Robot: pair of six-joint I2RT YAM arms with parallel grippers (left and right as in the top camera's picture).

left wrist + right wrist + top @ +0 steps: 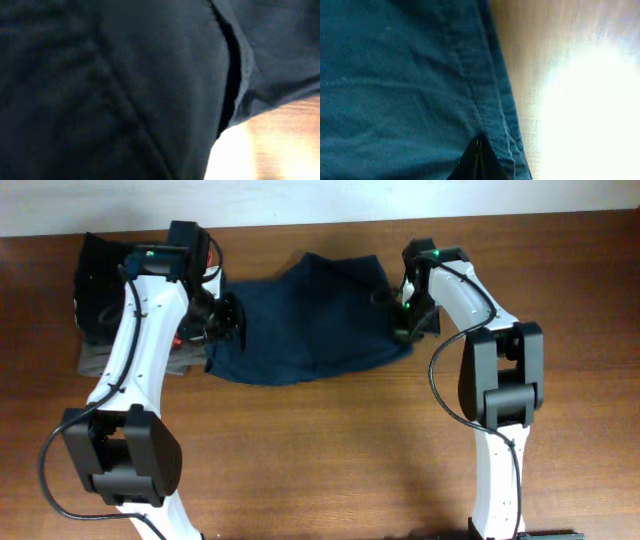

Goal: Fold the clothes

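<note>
A dark navy blue cloth garment point(300, 320) lies rumpled, partly spread, at the rear centre of the table point(330, 450). Darker folded clothes point(98, 300) sit stacked at the left.

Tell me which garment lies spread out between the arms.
The navy garment mid-table, with the left end effector at one edge and the right end effector at the other. The black and grey clothes are piled at the left end.

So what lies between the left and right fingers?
Only the dark blue garment, spread on the wooden table; the overhead view shows it.
</note>
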